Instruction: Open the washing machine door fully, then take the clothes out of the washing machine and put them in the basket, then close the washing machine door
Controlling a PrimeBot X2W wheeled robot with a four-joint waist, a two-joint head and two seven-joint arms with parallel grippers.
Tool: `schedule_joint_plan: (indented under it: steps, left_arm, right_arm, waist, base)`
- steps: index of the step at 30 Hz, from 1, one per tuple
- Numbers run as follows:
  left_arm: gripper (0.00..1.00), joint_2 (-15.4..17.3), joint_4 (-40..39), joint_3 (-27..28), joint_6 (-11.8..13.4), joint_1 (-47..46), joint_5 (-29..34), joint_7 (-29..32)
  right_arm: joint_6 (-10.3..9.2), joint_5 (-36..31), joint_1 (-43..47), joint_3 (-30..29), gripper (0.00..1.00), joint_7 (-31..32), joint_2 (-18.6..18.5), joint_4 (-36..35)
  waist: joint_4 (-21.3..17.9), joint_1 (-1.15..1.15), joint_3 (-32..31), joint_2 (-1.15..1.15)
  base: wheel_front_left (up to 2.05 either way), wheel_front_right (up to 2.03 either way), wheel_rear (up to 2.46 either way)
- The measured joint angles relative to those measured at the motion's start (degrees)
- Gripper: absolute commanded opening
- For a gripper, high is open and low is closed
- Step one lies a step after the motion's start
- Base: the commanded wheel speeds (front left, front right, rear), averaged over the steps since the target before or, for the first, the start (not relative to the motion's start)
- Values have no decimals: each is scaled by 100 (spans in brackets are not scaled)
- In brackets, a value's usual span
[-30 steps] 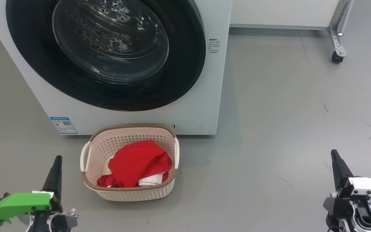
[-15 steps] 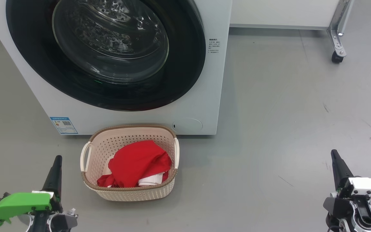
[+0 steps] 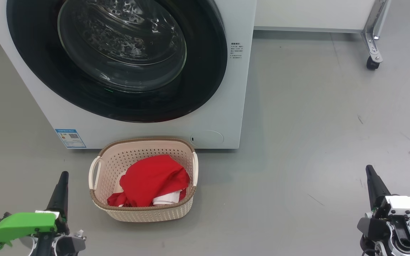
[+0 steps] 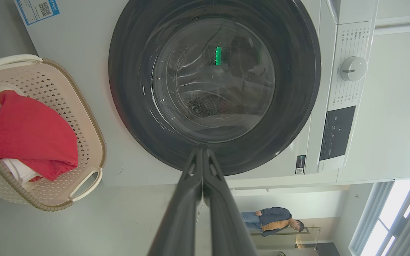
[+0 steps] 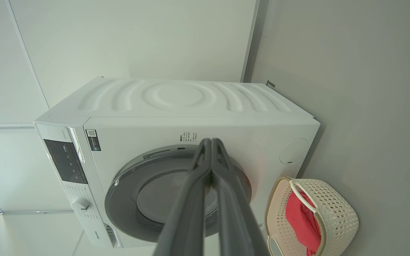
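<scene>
1. The washing machine [image 3: 219, 117] takes up the 11 o'clock part of the head view. Its door [image 3: 205, 71], black rim with a glass bowl, sits flat against the white front, so it's closed.
2. The basket [image 3: 142, 213] is on the grey floor [image 3: 315, 124] at 6 o'clock from the door, right up against the foot of the machine.
3. The clothes [image 3: 151, 181] are in the basket: a red heap with a bit of white poking out at its 5 o'clock edge.
4. The left gripper [image 3: 63, 175] is at 8 o'clock from the basket, near it but not touching. Its fingers are pinched together on nothing, and the left wrist view shows the two of them pressed flat.
5. The right gripper [image 3: 368, 169] is way off at 3 o'clock from the basket, over bare floor. It's also clenched and empty.
6. There's a blue sticker [image 3: 70, 138] on the machine's front at 10 o'clock from the basket.
7. There's a caster wheel [image 3: 372, 63] at 2 o'clock in the head view.
8. A person [image 4: 271, 220] in a dark jacket shows at 5 o'clock in the left wrist view, far behind.
</scene>
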Motion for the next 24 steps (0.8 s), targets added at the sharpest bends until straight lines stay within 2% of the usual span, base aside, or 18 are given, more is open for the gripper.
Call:
schedule_joint_plan:
  steps: [24]
  left_arm:
    - [0,0,-3,0,-1,1,0,0]
  right_arm:
    - [0,0,-1,-3,0,1,4,0]
  waist:
    - [0,0,0,0]
  base:
    - [0,0,0]
